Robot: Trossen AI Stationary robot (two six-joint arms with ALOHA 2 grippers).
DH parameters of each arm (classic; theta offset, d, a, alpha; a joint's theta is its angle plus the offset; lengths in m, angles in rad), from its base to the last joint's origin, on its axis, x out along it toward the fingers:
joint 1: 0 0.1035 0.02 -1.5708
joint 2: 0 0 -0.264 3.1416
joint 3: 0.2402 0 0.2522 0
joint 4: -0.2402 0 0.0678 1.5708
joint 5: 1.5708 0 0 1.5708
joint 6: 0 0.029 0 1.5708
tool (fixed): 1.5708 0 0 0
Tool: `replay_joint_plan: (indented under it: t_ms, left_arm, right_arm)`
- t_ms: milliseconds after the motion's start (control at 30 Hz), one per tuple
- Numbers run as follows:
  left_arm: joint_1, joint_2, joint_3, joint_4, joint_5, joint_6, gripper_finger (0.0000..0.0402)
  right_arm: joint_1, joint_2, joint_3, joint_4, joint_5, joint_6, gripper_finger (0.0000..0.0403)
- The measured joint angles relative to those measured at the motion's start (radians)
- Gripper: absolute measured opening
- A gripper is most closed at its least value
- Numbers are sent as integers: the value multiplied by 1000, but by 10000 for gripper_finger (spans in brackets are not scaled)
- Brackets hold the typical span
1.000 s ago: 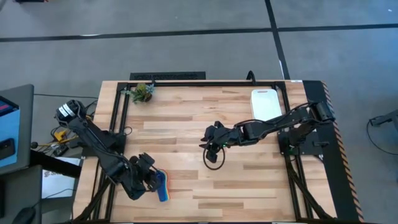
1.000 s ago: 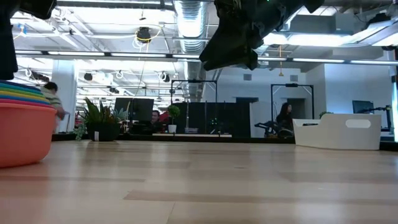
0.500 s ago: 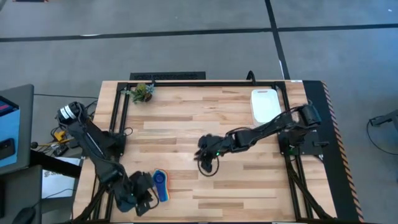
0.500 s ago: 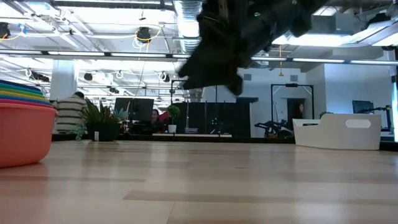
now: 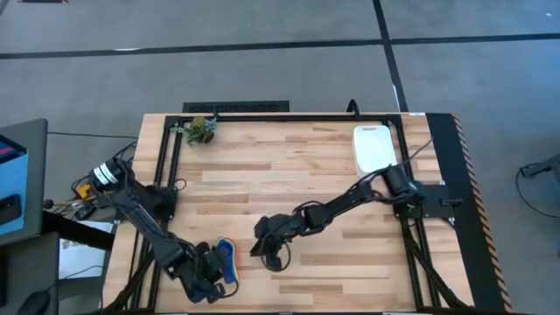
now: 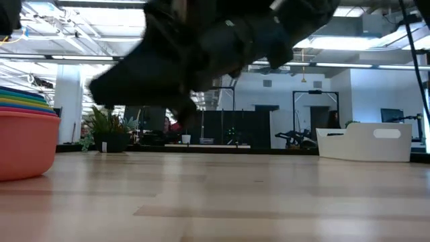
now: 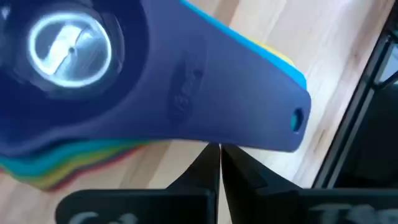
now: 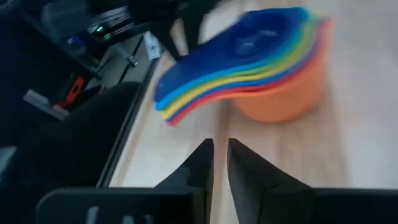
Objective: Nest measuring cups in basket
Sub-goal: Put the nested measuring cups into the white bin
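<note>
The measuring cups (image 5: 227, 260) sit nested in one stack on the table near its front left, dark blue cup on top (image 7: 68, 56), orange at the bottom (image 8: 280, 93), handles fanned out. My left gripper (image 7: 219, 149) is shut, low beside the stack's handles on the near side (image 5: 217, 273). My right gripper (image 5: 256, 247) hovers just right of the stack, its fingers (image 8: 219, 149) a narrow gap apart with nothing between them. The white basket (image 5: 374, 147) stands at the far right and holds nothing. My left gripper's shut fingertips (image 7: 211, 158) stand right at the edge of the dark blue handle (image 7: 236, 124), slanting down from the near left. Whether they touch the handle I cannot tell.
A small green plant (image 5: 203, 129) stands at the far left corner. Black frame rails run along the table's left (image 5: 166, 175) and right (image 5: 407, 219) sides. Bare wood lies between the stack and the basket (image 6: 366, 142).
My right gripper has swept down and toward the table's near left, from the middle of the table to just beside the stack. My left gripper has sunk and gone toward the near edge, then closed in on the stack's handles. The stack has stayed where it was.
</note>
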Motion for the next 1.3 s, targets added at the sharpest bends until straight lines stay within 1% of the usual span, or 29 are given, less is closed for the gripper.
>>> replay_joint_plan:
  t_ms: [167, 233, 333, 467, 567, 633, 733, 867, 1000, 1167, 1300]
  left_arm:
    - [34, -6, 0, 46, 9, 98, 3]
    - [51, -6, 0, 65, 23, 130, 2]
    - [73, -6, 0, 71, 31, 134, 1]
    - [83, -6, 0, 75, 68, 153, 0]
    - [82, -6, 0, 81, 75, 153, 0]
    - [83, -6, 0, 82, 73, 157, 0]
    - [83, -6, 0, 83, 50, 158, 0]
    - [84, -6, 0, 83, 18, 166, 0]
    - [92, -6, 0, 84, -20, 196, 0]
    - [113, -6, 0, 79, -67, 240, 0]
    - [146, -6, 0, 82, -83, 284, 0]
  right_arm:
    - [14, 101, 108, -9, -31, -63, 52]
    - [17, 146, 156, -7, -63, -64, 46]
    - [16, 182, 207, -12, -113, -64, 35]
    - [17, 198, 223, -24, -141, -64, 20]
    - [17, 198, 225, -28, -145, -65, 15]
    - [15, 198, 225, -43, -145, -59, 17]
    - [5, 197, 225, -80, -147, -12, 30]
    - [-10, 169, 223, -227, -143, 28, 54]
    - [-19, 113, 224, -399, -91, -2, 74]
    - [-18, 23, 225, -611, 53, -41, 97]
    - [-8, -50, 225, -825, 173, -69, 119]
